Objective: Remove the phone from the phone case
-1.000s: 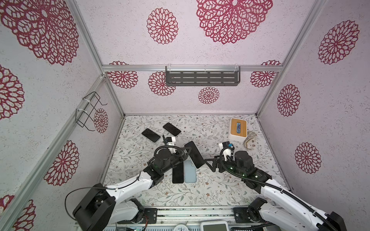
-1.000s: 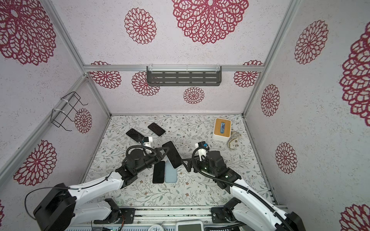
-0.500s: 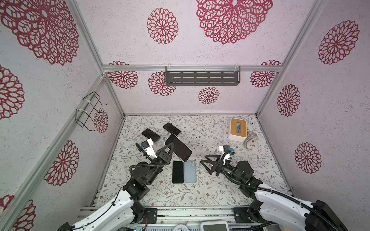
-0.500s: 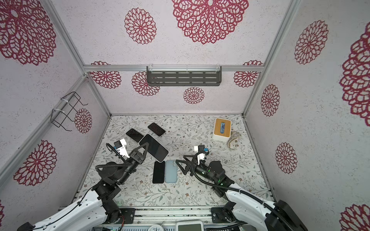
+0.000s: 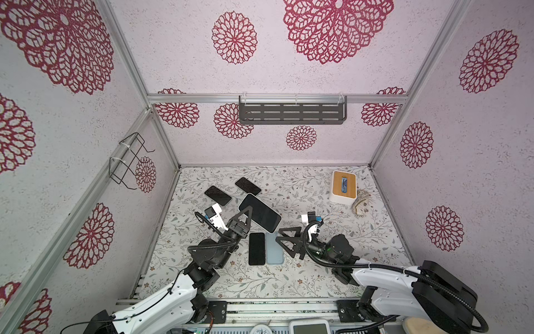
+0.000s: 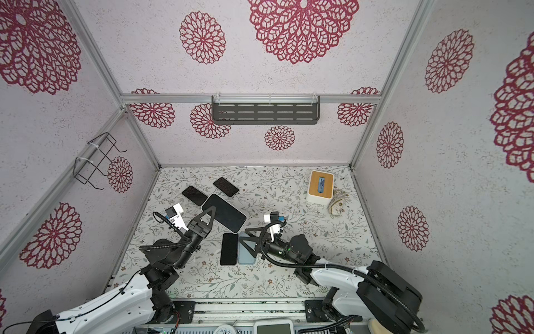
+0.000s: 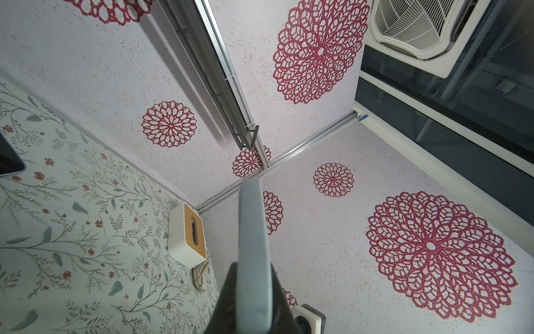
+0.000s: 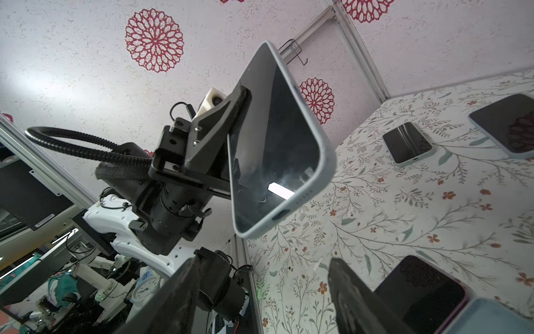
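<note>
Looking at both top views, you see the left gripper point(image 5: 249, 210) clamped on one long edge of a pale blue-grey phone case point(image 5: 273, 231), held tilted in the air above the floral-patterned table point(image 5: 318, 274). The black-screened phone point(image 5: 260, 215) sits inside that phone case, not yet out. Your right gripper point(image 5: 279, 235) hangs well above the table just beside it, jaws apart with nothing between them. It overlaps a pale blue flat slab point(image 5: 274, 256) lying right against a flat black-faced phone point(image 5: 256, 248); you cannot tell whether the slab is a case or a phone's back. A dark glossy phone point(image 5: 218, 195) and a second dark phone point(image 5: 248, 186) lie near the back left. The white tissue box with a wooden lid point(image 5: 338, 199) stands at the back right, with something blue point(image 5: 344, 185) showing in its slot.

In the left wrist view, the phone case point(image 7: 252, 231) appears edge-on, pinched tightly between the dark fingers point(image 7: 228, 292). The tissue box point(image 7: 185, 251) stands on the table beyond, with blue in its slot.

In the right wrist view, the phone point(image 8: 274, 138) is framed all round by the rim of the phone case point(image 8: 325, 162). One finger of the left gripper presses on the screen side. Your right gripper's fingers point(image 8: 349, 297) stand well apart and empty, near the black-faced phone point(image 8: 419, 289) and the slab point(image 8: 491, 318).
</note>
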Motion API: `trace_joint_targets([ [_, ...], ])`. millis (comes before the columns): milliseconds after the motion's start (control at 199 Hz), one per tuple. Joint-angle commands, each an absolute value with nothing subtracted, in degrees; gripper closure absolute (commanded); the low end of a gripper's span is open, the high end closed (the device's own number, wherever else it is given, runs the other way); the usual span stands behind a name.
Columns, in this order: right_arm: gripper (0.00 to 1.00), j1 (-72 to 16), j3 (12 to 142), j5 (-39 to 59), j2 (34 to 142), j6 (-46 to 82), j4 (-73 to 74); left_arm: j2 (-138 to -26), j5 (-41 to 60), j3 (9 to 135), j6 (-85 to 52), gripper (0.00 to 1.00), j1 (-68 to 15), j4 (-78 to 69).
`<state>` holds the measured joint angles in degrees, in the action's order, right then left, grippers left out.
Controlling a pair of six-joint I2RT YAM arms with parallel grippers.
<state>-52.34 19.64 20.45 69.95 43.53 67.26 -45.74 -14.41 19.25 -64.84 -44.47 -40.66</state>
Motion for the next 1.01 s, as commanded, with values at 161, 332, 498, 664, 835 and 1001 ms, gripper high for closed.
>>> trace_joint_targets([
  [161,0.39,-53.98,23.85,21.48,71.93,43.76,74.53,-46.24,-17.34,18.12,-67.21,1.00,-46.57,-50.73],
  [332,0.48,-54.26,24.23,22.08,73.41,44.91,76.29,-46.04,-18.55,17.71,-67.32,1.00,-47.27,-50.66],
  [498,0.53,-54.36,24.78,22.06,73.66,44.82,76.07,-46.33,-19.20,17.48,-67.51,1.00,-47.75,-50.94],
  [664,0.59,-54.47,25.14,22.42,74.35,45.00,76.48,-46.31,-19.53,17.20,-67.56,1.00,-47.77,-50.73],
  [835,0.67,-54.45,25.49,22.85,75.32,45.42,77.14,-46.53,-19.47,17.27,-67.41,1.00,-47.77,-50.58],
  [1001,0.72,-54.41,26.11,22.87,75.37,45.44,76.48,-46.82,-19.07,17.38,-67.18,1.00,-47.88,-50.63],
])
